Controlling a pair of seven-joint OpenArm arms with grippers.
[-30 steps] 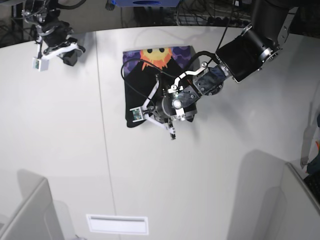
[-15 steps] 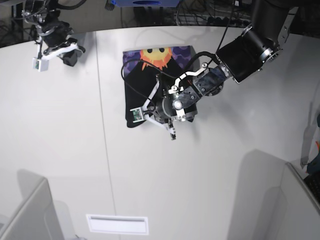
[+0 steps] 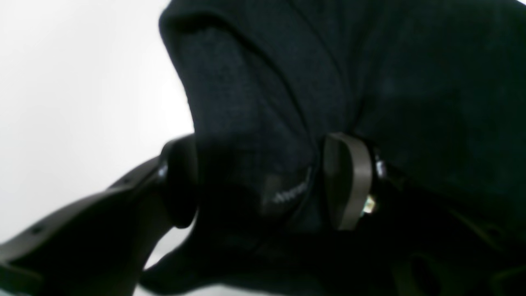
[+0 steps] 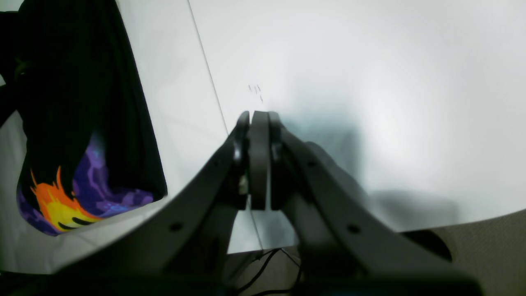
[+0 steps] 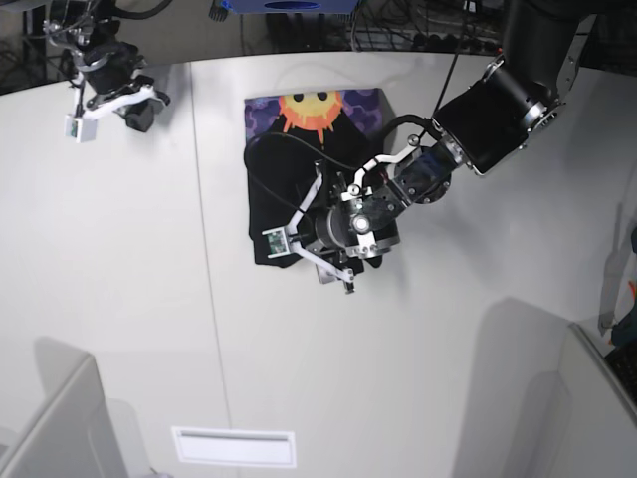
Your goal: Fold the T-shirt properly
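The black T-shirt (image 5: 289, 169) lies partly folded at the back middle of the white table (image 5: 448, 378). Its orange sun print on purple (image 5: 314, 108) shows at the far end. My left gripper (image 5: 338, 261) is over the shirt's near edge. In the left wrist view, the left gripper (image 3: 263, 181) has its two pads (image 3: 347, 181) apart around a thick fold of black cloth (image 3: 254, 107). My right gripper (image 5: 134, 108) is at the table's far left corner, away from the shirt. In the right wrist view it (image 4: 259, 123) is shut and empty, and the shirt (image 4: 74, 102) lies at the left.
A thin seam (image 5: 207, 279) runs front to back across the table. A white strip (image 5: 234, 446) lies near the front edge. Grey panels stand at the front left (image 5: 50, 428) and front right (image 5: 587, 408). Cables (image 5: 398, 30) lie behind the back edge.
My left gripper has moved a little toward the table's front and opened. The shirt's near edge has also shifted that way, and more of the sun print shows.
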